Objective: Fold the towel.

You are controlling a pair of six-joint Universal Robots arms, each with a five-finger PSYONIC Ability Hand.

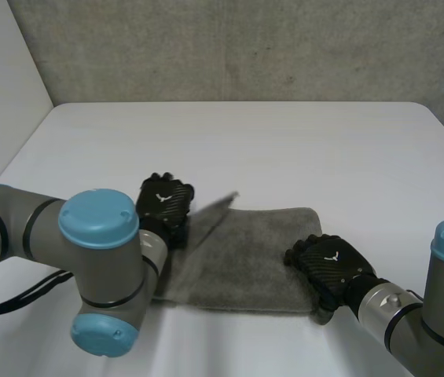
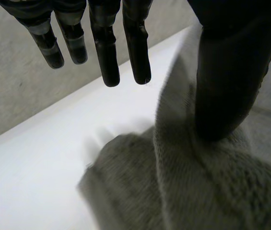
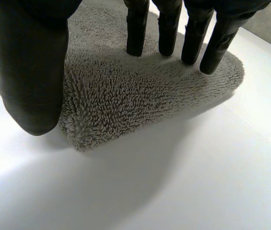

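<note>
A grey towel (image 1: 245, 259) lies mostly flat on the white table (image 1: 284, 141), towards the table's near edge. The left hand (image 1: 165, 203) sits at the towel's far left corner, where a flap of cloth stands up off the rest and tilts towards the towel's middle. In the left wrist view its fingers (image 2: 107, 62) are straight and a little spread, over bare table just beyond the towel's edge. The thumb (image 2: 226, 86) presses into a raised ridge of towel that leans against it, and nothing is pinched. The right hand (image 1: 333, 267) is at the towel's near right corner. Its fingers (image 3: 169, 33) are straight and side by side, tips over the towel's pile; whether they touch it I cannot tell. Its thumb (image 3: 32, 81) stands well apart from them, tip just beside the towel's edge at that corner, so this hand also pinches nothing
</note>
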